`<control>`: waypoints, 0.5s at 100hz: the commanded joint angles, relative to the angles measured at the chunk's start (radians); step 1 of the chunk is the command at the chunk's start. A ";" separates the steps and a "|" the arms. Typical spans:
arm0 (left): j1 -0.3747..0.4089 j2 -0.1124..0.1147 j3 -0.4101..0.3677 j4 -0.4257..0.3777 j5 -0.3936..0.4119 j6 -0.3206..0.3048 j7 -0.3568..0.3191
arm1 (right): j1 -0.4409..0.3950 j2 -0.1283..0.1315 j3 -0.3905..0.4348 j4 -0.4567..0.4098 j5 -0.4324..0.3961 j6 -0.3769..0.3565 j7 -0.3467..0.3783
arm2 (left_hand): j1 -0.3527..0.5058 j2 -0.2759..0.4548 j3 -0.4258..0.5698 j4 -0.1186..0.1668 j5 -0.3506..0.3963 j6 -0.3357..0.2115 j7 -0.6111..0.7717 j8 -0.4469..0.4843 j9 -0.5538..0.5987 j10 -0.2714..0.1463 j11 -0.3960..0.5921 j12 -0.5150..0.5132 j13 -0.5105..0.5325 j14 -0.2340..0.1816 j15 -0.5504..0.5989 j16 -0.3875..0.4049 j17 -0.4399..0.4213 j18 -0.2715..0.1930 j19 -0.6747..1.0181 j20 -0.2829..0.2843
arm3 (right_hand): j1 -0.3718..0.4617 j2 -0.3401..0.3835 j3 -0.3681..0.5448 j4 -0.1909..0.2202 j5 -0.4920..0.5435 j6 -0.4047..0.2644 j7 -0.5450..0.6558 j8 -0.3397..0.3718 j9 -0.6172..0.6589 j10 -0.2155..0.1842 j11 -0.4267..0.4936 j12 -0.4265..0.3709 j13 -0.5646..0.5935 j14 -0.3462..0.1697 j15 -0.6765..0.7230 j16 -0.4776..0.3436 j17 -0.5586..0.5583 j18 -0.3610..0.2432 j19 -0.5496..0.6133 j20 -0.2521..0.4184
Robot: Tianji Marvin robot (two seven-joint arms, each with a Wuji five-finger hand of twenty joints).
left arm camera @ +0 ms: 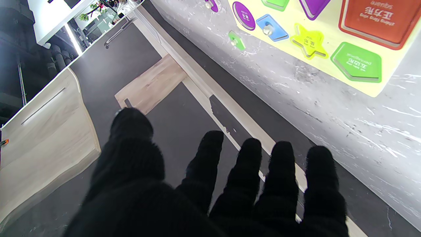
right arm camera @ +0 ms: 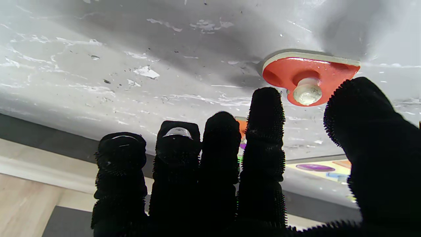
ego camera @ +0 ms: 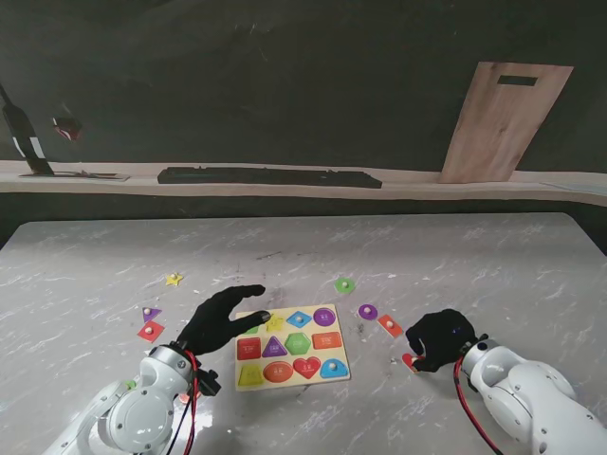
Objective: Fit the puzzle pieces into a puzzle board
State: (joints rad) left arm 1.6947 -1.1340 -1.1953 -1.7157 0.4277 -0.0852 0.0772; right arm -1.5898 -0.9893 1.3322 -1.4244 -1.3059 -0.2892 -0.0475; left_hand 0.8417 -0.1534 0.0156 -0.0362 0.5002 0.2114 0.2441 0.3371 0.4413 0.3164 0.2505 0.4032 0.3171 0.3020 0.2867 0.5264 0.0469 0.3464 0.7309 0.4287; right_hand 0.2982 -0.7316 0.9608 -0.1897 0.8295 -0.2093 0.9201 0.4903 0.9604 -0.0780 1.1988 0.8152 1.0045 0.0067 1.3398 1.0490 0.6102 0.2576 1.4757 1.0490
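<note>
**Puzzle: most recesses unfilled, pieces loose**

Puzzle board lies mid-table; at least the star and pentagon recesses show empty. Six-odd pieces lie scattered around it. Left hand hovers spread, empty, at its far-left corner. Right hand, right of board, curls over the red heart piece, not yet gripping.

board: the puzzle board lies on the table, near the middle, nearer to me
left hand: the left hand hovers at the board's far left corner
right hand: the right hand sits right of the board, apart from it
heart piece: the heart piece lies on the table just beside the right hand's fingertips
loose pieces, left: star piece farthest; two more left of the left hand
loose pieces, right: three between board and right hand, farther from me
shelf: dark strip behind the table; wooden plank leaning to its right
</note>
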 commanded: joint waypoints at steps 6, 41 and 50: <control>0.000 -0.001 0.003 -0.001 -0.005 0.003 -0.003 | 0.005 0.001 -0.017 0.014 0.004 0.002 0.002 | -0.016 0.030 -0.028 0.014 0.015 -0.029 -0.017 -0.001 0.009 -0.019 -0.018 -0.012 -0.007 -0.045 -0.019 -0.008 -0.014 0.012 -0.010 0.018 | 0.035 -0.027 0.029 -0.031 0.030 -0.034 0.045 -0.016 0.030 0.005 0.010 0.009 0.028 0.011 0.025 0.015 0.013 0.024 0.031 0.023; 0.003 -0.001 0.002 -0.005 -0.002 0.005 0.000 | 0.029 0.002 -0.049 0.042 0.033 0.005 0.030 | -0.015 0.031 -0.028 0.014 0.014 -0.030 -0.018 -0.001 0.008 -0.020 -0.018 -0.012 -0.007 -0.046 -0.020 -0.009 -0.015 0.010 -0.011 0.017 | 0.187 0.047 0.032 -0.058 0.010 -0.082 0.149 -0.104 0.047 0.000 0.011 0.004 0.037 0.012 0.028 0.012 0.018 0.023 0.035 0.023; 0.003 -0.001 0.001 -0.006 -0.002 0.006 0.000 | 0.026 0.001 -0.045 0.036 0.040 0.001 0.049 | -0.016 0.032 -0.028 0.014 0.014 -0.029 -0.018 -0.001 0.006 -0.020 -0.019 -0.012 -0.008 -0.047 -0.021 -0.009 -0.014 0.010 -0.011 0.017 | 0.216 0.054 0.044 -0.055 0.016 -0.082 0.151 -0.107 0.049 0.000 0.010 0.003 0.039 0.015 0.028 0.012 0.018 0.022 0.035 0.022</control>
State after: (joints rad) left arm 1.6943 -1.1340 -1.1950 -1.7168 0.4281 -0.0815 0.0775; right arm -1.5487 -0.9882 1.2881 -1.3906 -1.2635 -0.2839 -0.0212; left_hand 0.8417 -0.1534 0.0156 -0.0362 0.5002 0.2114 0.2441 0.3371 0.4413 0.3164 0.2505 0.4032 0.3171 0.3020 0.2867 0.5264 0.0463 0.3464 0.7309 0.4287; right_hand 0.4001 -0.7065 0.9677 -0.2603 0.8275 -0.2413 1.0324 0.4014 0.9698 -0.0780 1.1988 0.8153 1.0156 0.0070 1.3405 1.0491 0.6141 0.2576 1.4757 1.0490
